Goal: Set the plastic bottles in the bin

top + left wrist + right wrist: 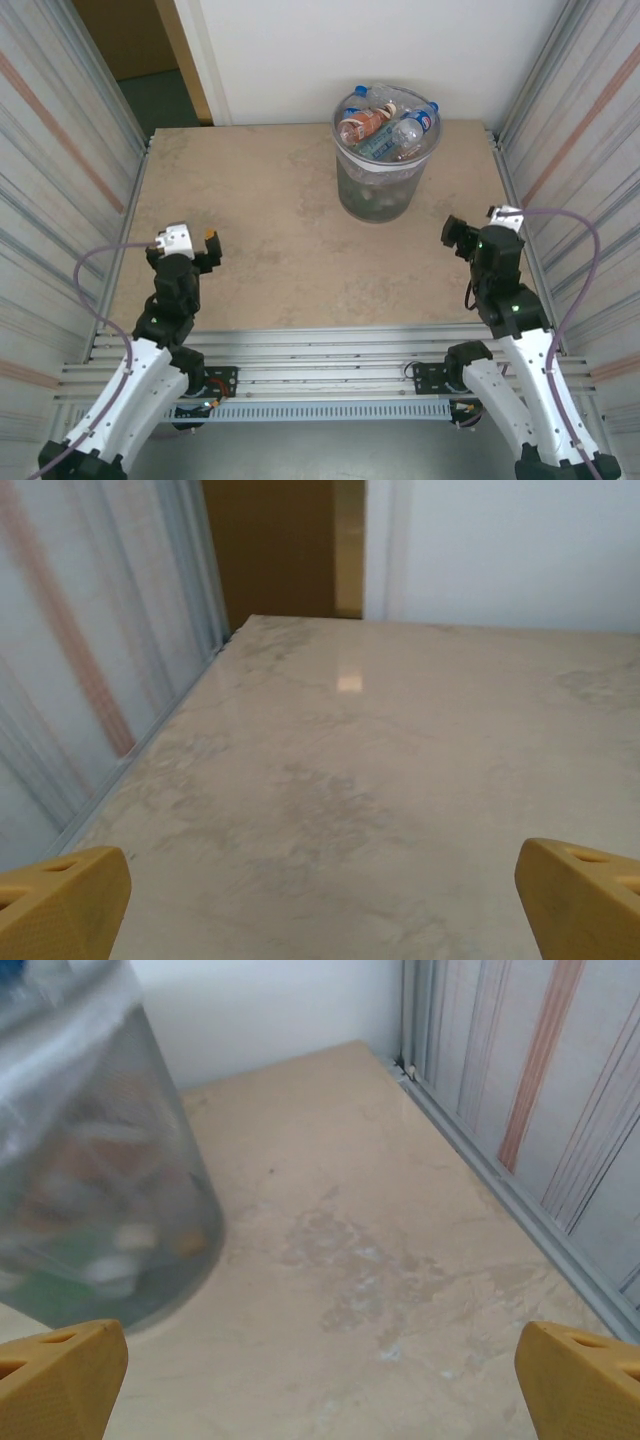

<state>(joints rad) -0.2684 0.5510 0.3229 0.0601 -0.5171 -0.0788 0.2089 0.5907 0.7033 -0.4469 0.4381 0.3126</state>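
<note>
A beige, marble-patterned tabletop fills the middle of the overhead frame. It is fenced in by the ribbed, translucent left panel and right panel, both streaked with faint reddish stripes. A plain white wall closes off the top edge. At upper left, a brown wooden panel stands above a patch of dark floor. Aluminium rails run across the bottom. In the left wrist view, a small bright reflection glints on the surface, upper centre.
</note>
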